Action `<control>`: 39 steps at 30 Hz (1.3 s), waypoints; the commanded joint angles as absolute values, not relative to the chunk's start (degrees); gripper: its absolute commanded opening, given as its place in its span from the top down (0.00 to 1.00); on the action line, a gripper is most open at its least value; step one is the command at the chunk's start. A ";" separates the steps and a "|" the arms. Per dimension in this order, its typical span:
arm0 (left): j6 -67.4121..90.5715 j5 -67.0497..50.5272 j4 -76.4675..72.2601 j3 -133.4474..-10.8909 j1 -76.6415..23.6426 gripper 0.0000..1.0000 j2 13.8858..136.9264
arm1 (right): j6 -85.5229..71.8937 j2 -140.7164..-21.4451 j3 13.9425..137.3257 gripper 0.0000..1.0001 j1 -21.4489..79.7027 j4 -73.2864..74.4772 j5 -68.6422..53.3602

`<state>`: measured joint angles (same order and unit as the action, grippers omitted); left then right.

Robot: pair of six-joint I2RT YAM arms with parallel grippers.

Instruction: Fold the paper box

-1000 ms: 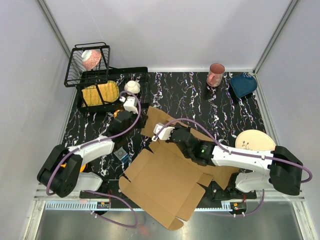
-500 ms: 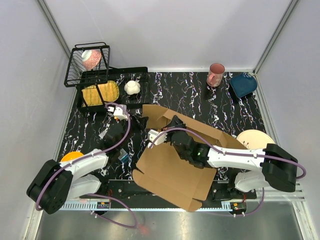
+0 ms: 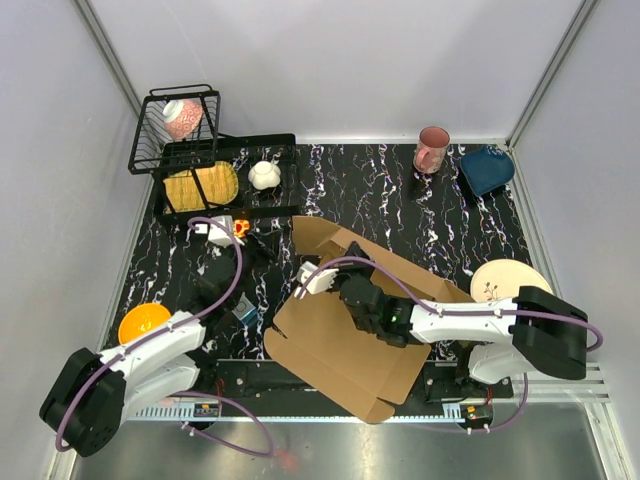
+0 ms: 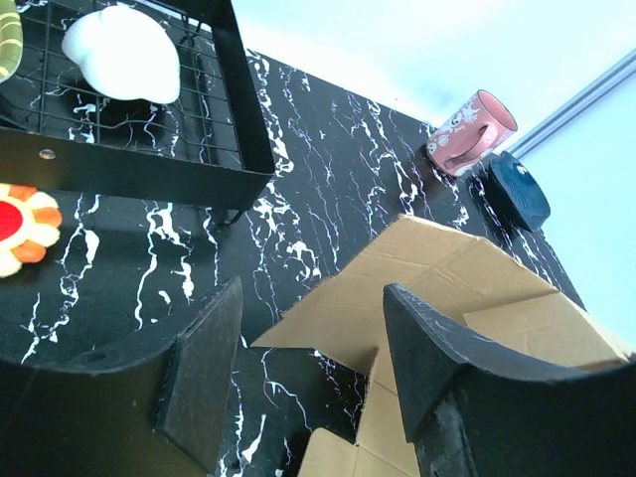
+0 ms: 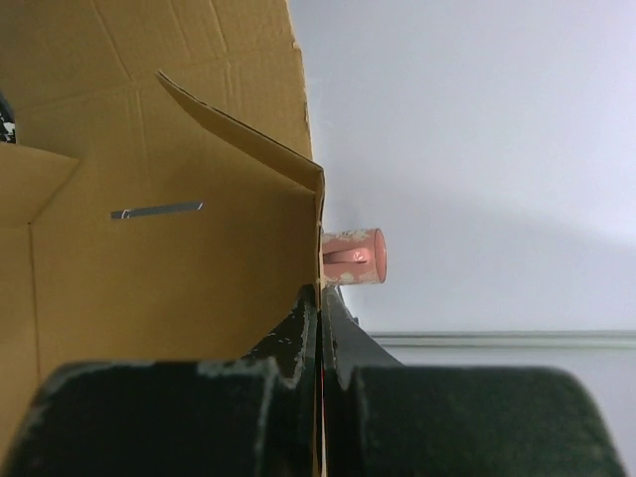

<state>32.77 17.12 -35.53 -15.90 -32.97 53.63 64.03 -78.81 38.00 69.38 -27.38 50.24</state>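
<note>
Top external view: the paper box (image 3: 330, 345) lies partly folded on the black marbled surface (image 3: 380, 190), from the centre out toward 5 o'clock, with one wall standing along its far side and flat flaps spread toward the near edge. The right gripper (image 3: 350, 285) reaches in from 4 o'clock, and in the right wrist view it (image 5: 320, 298) is clamped tight on the upright edge of a cardboard wall (image 5: 149, 248), the fingers pressed together with only the sheet between them. The left gripper (image 3: 260, 245) hangs at about 9 o'clock of the box. In the left wrist view its fingers (image 4: 204, 368) stand well apart and hold nothing, with a corner of the box (image 4: 437, 268) seen past them. A pink mug (image 3: 432, 148) stands at 1 o'clock and a black wire rack (image 3: 215, 180) at 10 o'clock.
</note>
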 commanded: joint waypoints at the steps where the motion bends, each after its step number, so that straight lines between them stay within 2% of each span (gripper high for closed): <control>1: 34.54 21.09 -36.56 -14.68 -33.66 0.38 52.21 | 57.13 -78.75 35.16 1.00 72.15 -34.89 56.77; 7: 34.64 19.52 -38.14 -13.80 -34.01 0.37 52.47 | 46.85 -76.20 35.16 1.00 73.12 -27.43 55.64; 13: 30.41 9.15 -47.44 -14.59 -34.10 0.34 60.28 | 40.18 -73.13 35.33 1.00 73.21 -20.49 53.44; 16: 29.01 6.69 -55.61 -14.33 -34.10 0.33 64.94 | 38.33 -72.07 35.24 1.00 73.21 -18.29 52.56; 29: 22.50 0.35 -62.13 -21.27 -34.54 0.34 79.88 | 36.30 -71.02 35.33 1.00 73.13 -14.06 50.80; 31: 21.71 -1.93 -63.36 -21.97 -34.54 0.37 81.12 | 36.21 -71.02 35.42 1.00 73.13 -13.54 50.71; 34: 21.53 -4.83 -65.99 -21.80 -34.54 0.46 83.14 | 36.12 -71.10 35.51 1.00 73.21 -13.01 50.71; 35: 21.62 -5.62 -66.88 -21.45 -34.54 0.54 83.67 | 36.04 -70.84 35.42 1.00 73.13 -13.01 50.71; 38: 22.23 -5.71 -70.04 -19.60 -34.54 0.69 83.67 | 36.12 -71.01 35.33 1.00 73.13 -12.66 50.80; 39: 22.76 -5.71 -71.35 -18.73 -34.54 0.77 83.32 | 36.12 -71.19 35.33 1.00 73.21 -12.66 50.80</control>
